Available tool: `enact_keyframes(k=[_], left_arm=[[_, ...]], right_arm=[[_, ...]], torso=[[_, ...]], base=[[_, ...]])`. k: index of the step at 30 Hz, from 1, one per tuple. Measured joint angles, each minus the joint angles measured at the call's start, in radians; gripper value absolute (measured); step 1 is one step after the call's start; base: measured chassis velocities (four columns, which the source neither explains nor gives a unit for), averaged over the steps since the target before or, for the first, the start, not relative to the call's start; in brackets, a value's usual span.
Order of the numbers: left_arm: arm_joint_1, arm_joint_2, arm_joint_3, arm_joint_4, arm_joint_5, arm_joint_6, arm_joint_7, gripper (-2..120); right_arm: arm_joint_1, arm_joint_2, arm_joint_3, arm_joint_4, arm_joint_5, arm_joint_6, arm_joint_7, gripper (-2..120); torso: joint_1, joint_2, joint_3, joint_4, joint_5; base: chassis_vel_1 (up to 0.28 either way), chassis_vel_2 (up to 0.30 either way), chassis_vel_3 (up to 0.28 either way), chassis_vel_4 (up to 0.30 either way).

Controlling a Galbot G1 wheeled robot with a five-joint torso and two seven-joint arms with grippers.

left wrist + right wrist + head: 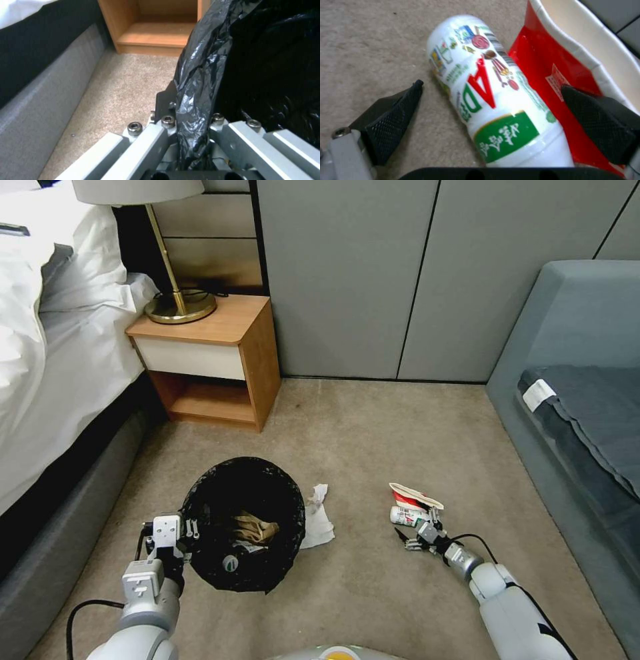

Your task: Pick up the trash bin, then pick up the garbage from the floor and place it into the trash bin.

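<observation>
Progress, as we judge it: trash bin [243, 523] held at its bagged rim by our left gripper [175, 535], clamped on the liner; crumpled tan paper [255, 528] already inside. Outstanding on the carpet: white tissue [316, 519], bottle [490, 97], squashed cup [573, 62]. Right gripper [490, 117] spread wide astride the bottle, not yet closed. Bottle label: red and green "AD", other characters unreadable to us.
</observation>
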Motion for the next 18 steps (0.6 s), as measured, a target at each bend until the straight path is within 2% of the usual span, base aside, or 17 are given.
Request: enact_keyframes(k=[10,16,18], left_arm=[[0.014,0.0,-0.004,-0.006,0.006,0.0,-0.001,1],[0.023,-0.003,-0.006,-0.017,0.009,0.001,-0.001,1],[0.024,-0.003,-0.007,-0.018,0.009,0.001,-0.001,1]], right_arm=[[0.061,0.007,0.051,-0.115,0.028,0.006,-0.051,100],[0.088,0.02,0.07,-0.193,0.097,0.008,-0.104,80],[0.088,0.021,0.071,-0.198,0.102,0.008,-0.107,79]], torso=[[0.0,0.0,0.0,-0.0002,-0.0006],[0.0,0.0,0.0,-0.0004,-0.0006],[0.0,0.0,0.0,-0.0004,-0.0005]], base=[[0.0,0.0,0.0,0.0],[0.0,0.0,0.0,0.0],[0.0,0.0,0.0,0.0]])
